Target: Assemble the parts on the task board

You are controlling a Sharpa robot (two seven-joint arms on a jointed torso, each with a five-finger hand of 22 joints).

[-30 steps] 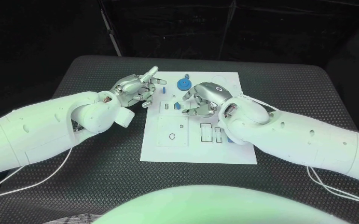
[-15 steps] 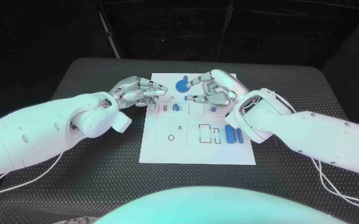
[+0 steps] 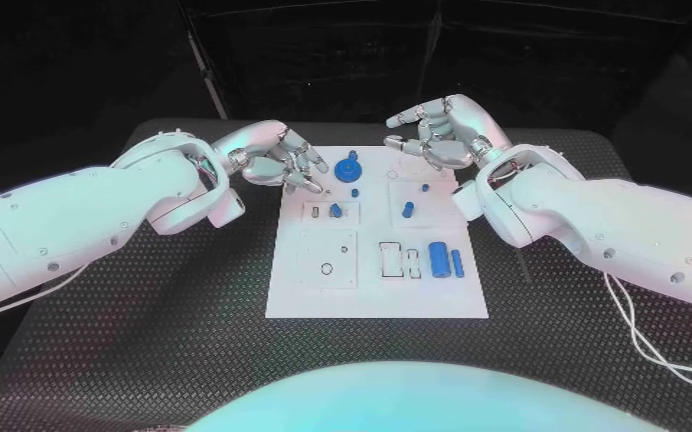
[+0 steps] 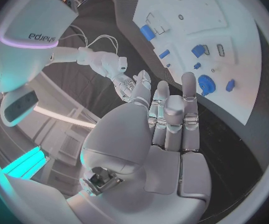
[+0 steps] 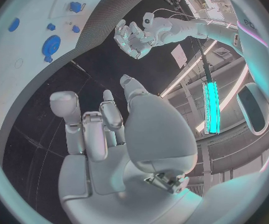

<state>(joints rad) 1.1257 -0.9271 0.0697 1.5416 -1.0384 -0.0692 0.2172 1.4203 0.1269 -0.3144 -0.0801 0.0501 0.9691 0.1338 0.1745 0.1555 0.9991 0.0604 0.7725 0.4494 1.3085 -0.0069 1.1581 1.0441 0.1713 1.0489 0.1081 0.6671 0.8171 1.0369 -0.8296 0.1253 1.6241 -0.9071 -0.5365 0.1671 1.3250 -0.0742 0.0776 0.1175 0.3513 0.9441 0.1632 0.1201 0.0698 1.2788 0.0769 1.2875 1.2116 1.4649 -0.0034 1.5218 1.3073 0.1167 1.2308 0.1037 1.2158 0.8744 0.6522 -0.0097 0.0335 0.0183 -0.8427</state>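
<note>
The white task board (image 3: 325, 290) lies in the middle of the black table. On it sit a round blue gear (image 3: 351, 164), small blue pieces (image 3: 336, 210) (image 3: 405, 209) near the middle, and two longer blue parts (image 3: 438, 254) on its right side. My left hand (image 3: 281, 164) hovers at the board's far left corner, fingers bent downward, holding nothing. My right hand (image 3: 440, 137) hangs above the far right corner, fingers loosely curved and empty. The left wrist view shows the left hand (image 4: 171, 129), the gear (image 4: 206, 83) and the right hand (image 4: 125, 82). The right wrist view shows the right hand (image 5: 103, 134) and the gear (image 5: 51, 45).
The black ribbed table mat (image 3: 173, 302) surrounds the board with free room on both sides and in front. Outlined slots (image 3: 392, 257) mark the board's near half. Cables (image 3: 635, 332) trail beside the right arm.
The right hand has lifted off the board's middle and moved to the far right corner, uncovering the blue parts. The left hand has drawn its fingers in and shifted slightly farther away.
</note>
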